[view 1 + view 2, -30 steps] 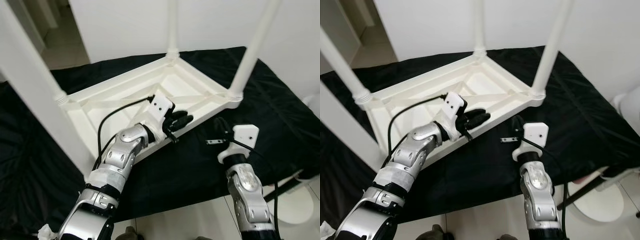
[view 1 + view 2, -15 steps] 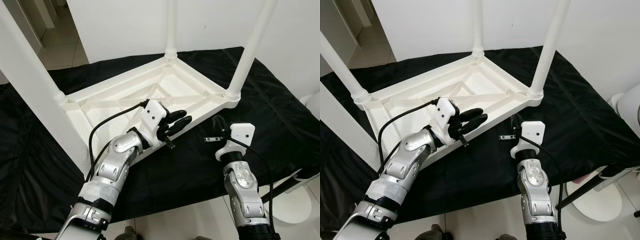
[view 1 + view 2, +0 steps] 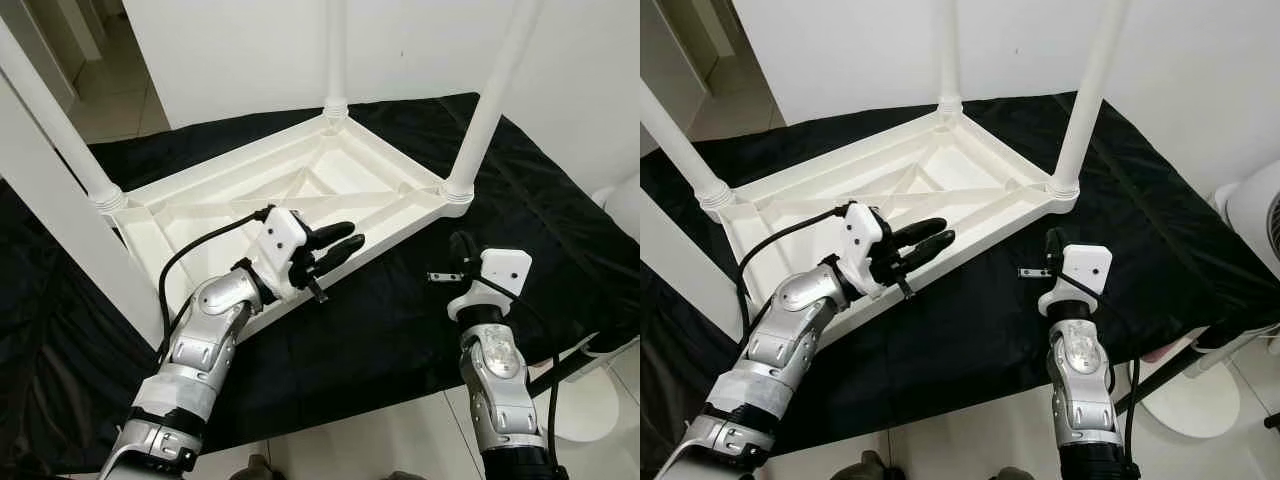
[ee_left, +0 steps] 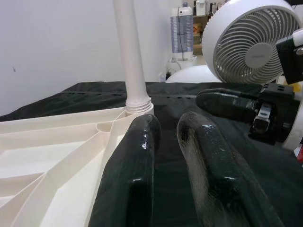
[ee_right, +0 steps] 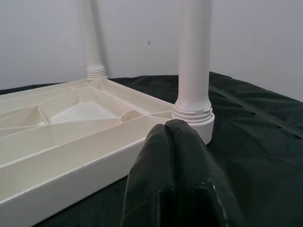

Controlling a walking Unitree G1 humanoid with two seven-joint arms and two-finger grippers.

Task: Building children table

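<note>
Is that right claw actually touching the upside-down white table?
Apart. In the right eye view, black cloth shows between the right gripper and the white table; in the right wrist view the fingertips overlap the foot of the leg, hiding any gap.

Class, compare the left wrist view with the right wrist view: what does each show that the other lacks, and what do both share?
Left wrist view alone: a white fan, a tall white appliance by the wall, the right gripper, and the left gripper with its two black fingers slightly apart.

Right wrist view alone: a second table leg at the far corner, and the right gripper's fingers pressed together.

Both: the upside-down white table with its ribbed underside, one upright leg screwed into a corner, the black cloth beneath, and the white wall behind.
</note>
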